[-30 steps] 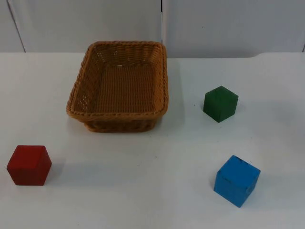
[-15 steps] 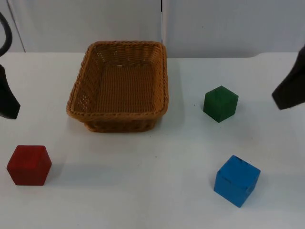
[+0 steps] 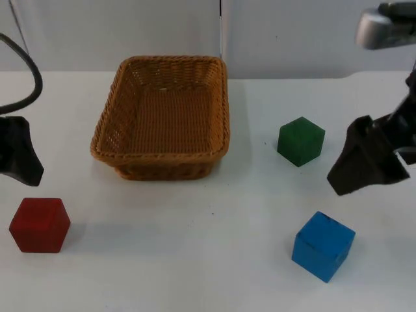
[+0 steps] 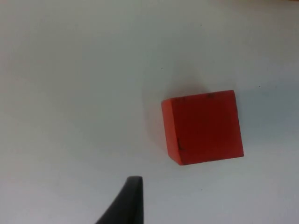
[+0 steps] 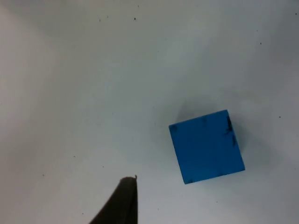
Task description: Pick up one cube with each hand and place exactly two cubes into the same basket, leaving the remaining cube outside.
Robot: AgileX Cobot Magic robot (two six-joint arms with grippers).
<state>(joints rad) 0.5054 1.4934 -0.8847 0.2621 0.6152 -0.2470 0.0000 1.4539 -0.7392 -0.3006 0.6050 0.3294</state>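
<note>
My left pincer (image 3: pixel 23 166) hangs at the surface's left edge, just behind the red cube (image 3: pixel 39 224); my right pincer (image 3: pixel 364 166) sits near the right edge, between the green cube (image 3: pixel 300 141) and the blue cube (image 3: pixel 323 245). I cannot tell either opening. Three cubes and one empty basket (image 3: pixel 162 156) toward the far edge.

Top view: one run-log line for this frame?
left claw above red cube | right claw above blue cube | green cube outside | basket empty
</note>
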